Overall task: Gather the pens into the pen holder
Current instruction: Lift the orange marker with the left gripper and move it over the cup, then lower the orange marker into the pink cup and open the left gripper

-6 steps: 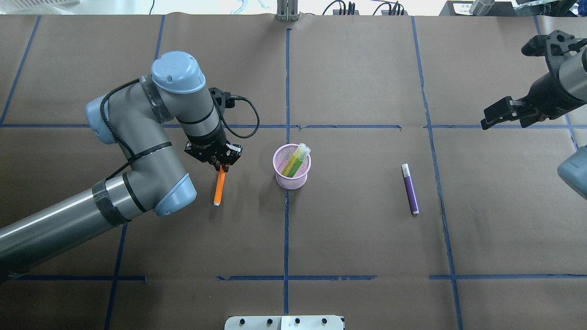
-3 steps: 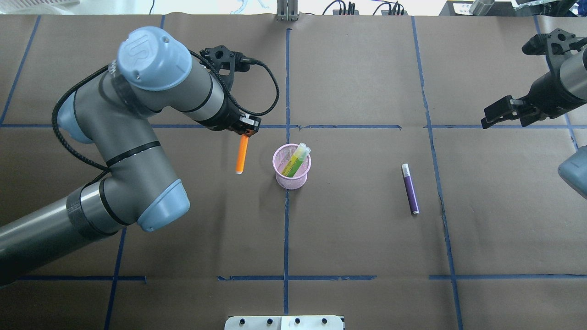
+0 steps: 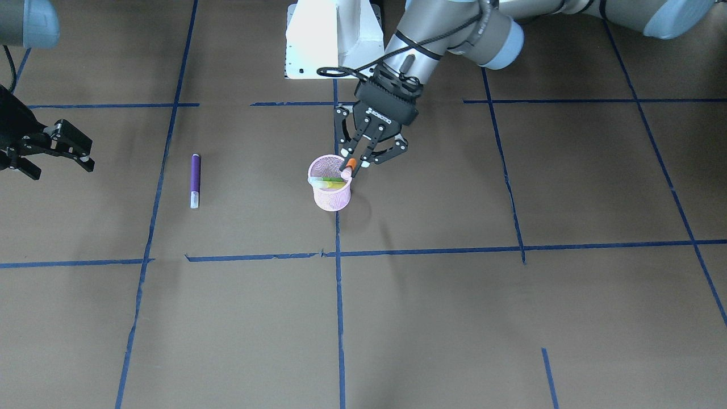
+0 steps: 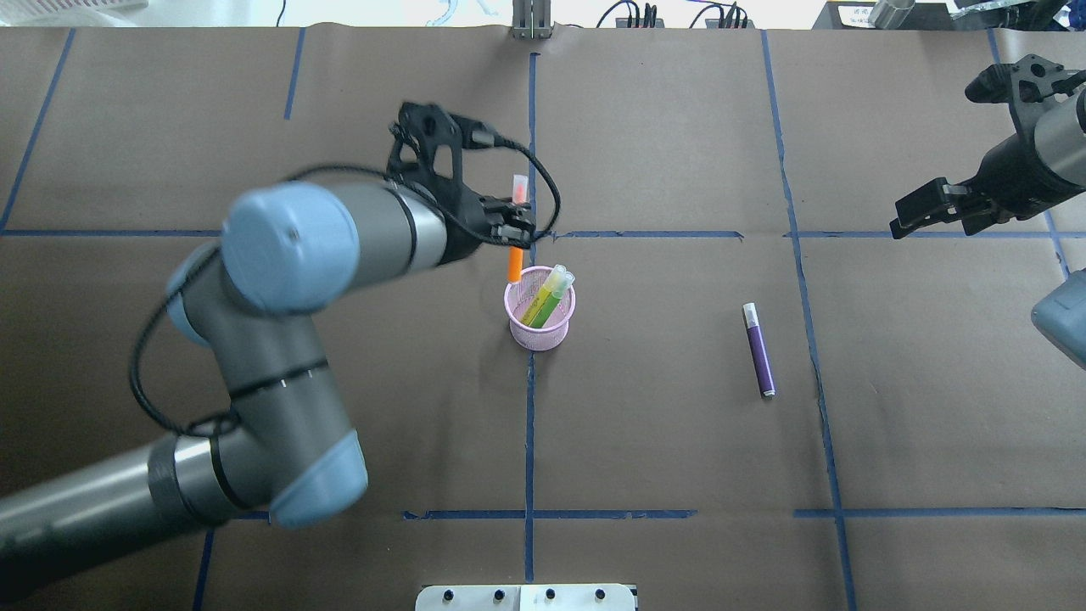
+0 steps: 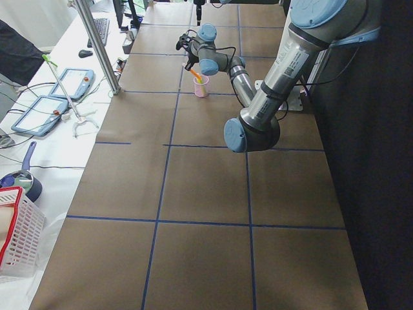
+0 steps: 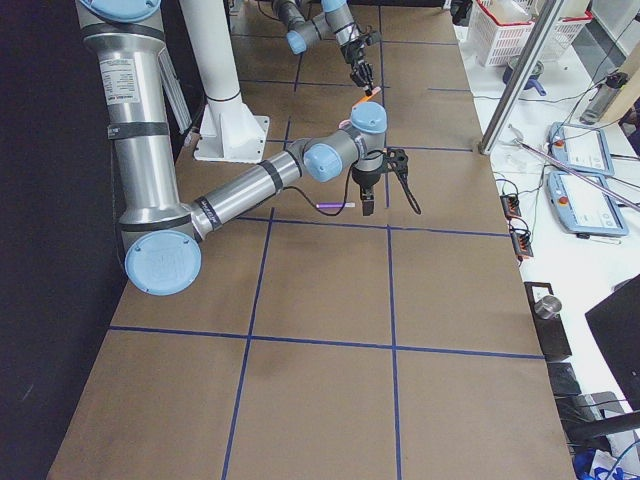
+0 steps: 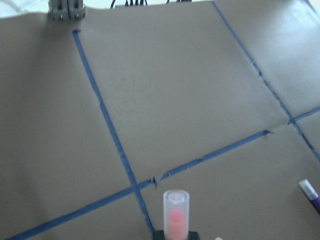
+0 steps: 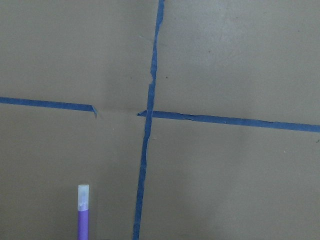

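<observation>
My left gripper [image 4: 514,231] [image 3: 354,164] is shut on the orange pen [image 4: 514,265] [image 3: 350,165]. The pen hangs at a strong slant, its lower end at the far-left rim of the pink mesh pen holder [image 4: 540,329] [image 3: 331,196]. Its whitish cap [image 7: 176,212] points up. A green pen [image 4: 547,297] [image 3: 329,183] leans inside the holder. To the holder's right, the purple pen [image 4: 759,350] [image 3: 195,179] [image 8: 83,217] lies flat on the table. My right gripper [image 4: 929,222] [image 3: 61,168] hovers open at the far right, well away from the purple pen.
Blue tape lines [image 4: 530,424] grid the brown table cover. The white robot base [image 3: 324,40] stands at the robot's edge. Cables and plugs [image 4: 636,15] sit along the far edge. A side bench holds tablets [image 5: 64,84] and a red-and-white basket [image 5: 19,232].
The left arm lifted the orange pen off the table, carried it right and swung it to a slant over the holder's rim. The right arm and the purple pen stayed put.
</observation>
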